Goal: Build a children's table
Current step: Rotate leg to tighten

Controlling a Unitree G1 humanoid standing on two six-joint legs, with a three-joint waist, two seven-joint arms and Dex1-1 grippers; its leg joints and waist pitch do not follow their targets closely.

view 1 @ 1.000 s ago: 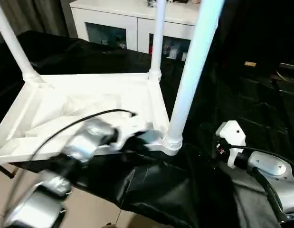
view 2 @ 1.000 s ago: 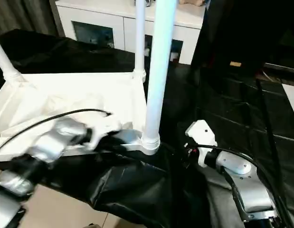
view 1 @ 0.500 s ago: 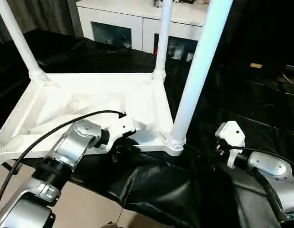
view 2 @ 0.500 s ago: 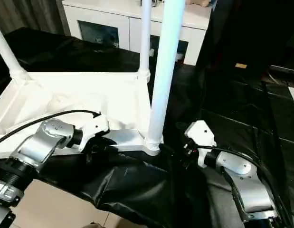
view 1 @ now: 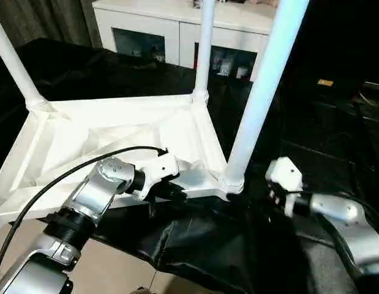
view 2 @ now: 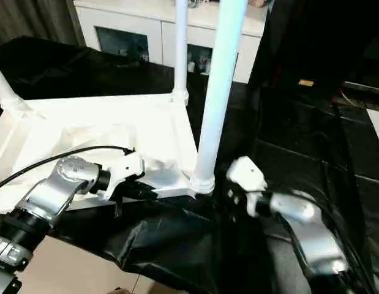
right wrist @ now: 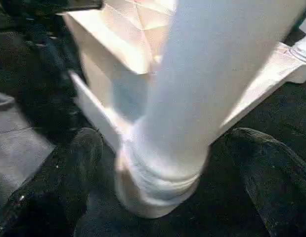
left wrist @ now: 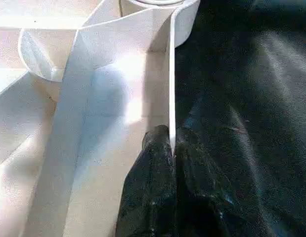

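Head views: The table [view 1: 116, 131] lies upside down on a bench draped in black sheet [view 1: 195, 245], ribbed underside up. Three white legs show standing in its corner sockets: the near leg [view 1: 262, 86] at the near right corner, a far leg [view 1: 203, 49] at the far right corner, a third leg [view 1: 15, 64] at the far left corner. The legs are round, smooth and tapering. The left gripper [view 1: 171, 191] is clenched on the table's near rim, close to the near leg's socket. The right gripper [view 2: 235, 196] sits at the base of the near leg, on the side away from the tabletop, jaws spread wide. A white cabinet [view 1: 177, 30] with glass-fronted doors stands behind the bench; small items show behind the glass, too small to tell.

Left wrist view: Two black fingers [left wrist: 155, 173] pinch the thin upright rim [left wrist: 171, 74] between them, one finger on each face. The rim runs to the rounded corner socket [left wrist: 157, 10]. The plastic is smooth and matt. The black sheet lies outside the rim, creased and glossy.

Right wrist view: The black fingers [right wrist: 78, 163] stand well apart, one on each side of the near leg's ringed collar [right wrist: 162, 182]. Whether either finger touches the collar cannot be told.
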